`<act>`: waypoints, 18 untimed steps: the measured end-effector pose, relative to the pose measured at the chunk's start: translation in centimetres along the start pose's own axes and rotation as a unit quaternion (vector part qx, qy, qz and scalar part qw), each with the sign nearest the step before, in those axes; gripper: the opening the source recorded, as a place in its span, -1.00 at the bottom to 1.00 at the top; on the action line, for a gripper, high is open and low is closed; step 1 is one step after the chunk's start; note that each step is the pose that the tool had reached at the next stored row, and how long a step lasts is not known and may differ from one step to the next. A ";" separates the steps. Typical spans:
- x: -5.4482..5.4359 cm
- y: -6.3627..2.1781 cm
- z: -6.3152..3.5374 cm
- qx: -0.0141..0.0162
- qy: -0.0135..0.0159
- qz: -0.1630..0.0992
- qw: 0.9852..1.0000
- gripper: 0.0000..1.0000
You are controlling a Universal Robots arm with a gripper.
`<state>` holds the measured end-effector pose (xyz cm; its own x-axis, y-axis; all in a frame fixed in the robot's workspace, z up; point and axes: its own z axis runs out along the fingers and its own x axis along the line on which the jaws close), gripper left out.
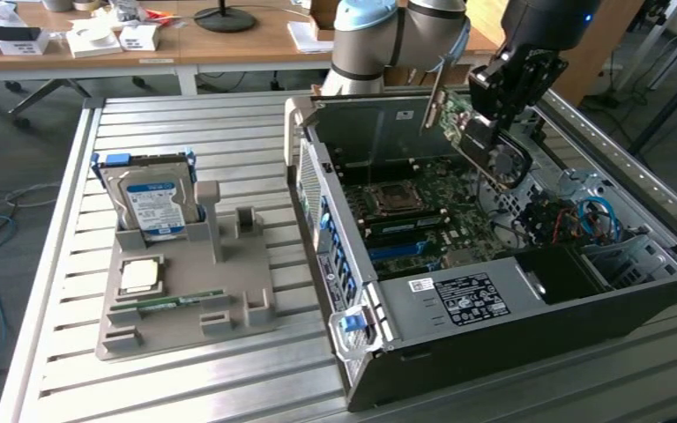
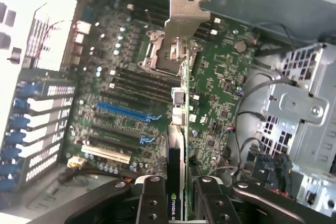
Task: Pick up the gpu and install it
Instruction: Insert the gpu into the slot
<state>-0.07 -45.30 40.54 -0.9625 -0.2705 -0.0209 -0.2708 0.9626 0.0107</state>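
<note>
My gripper is shut on the gpu and holds it tilted in the air over the open computer case. The card hangs above the motherboard near the case's back wall and touches nothing. In the wrist view I see the gpu edge-on, its pale metal end piece pointing away from me. The two black fingers clamp its near end on both sides, so the gripper sits right on the card. Below it lie the motherboard and its long blue slot.
At the exterior view's left a grey holder carries a blue-labelled hard drive, a square chip and a green memory stick. A drive cage and loose cables crowd one end of the case. A cluttered desk stands behind.
</note>
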 end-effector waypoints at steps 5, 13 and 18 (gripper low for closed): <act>0.0 0.00 0.02 0.002 0.001 -0.039 0.999 -0.47; 0.0 0.00 0.06 0.004 0.003 -0.096 0.995 -0.47; 0.0 0.00 0.09 0.004 0.003 -0.131 0.991 -0.47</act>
<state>-0.07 -45.30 40.45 -0.8590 -0.5117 -0.0156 -0.5117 0.8592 -0.0026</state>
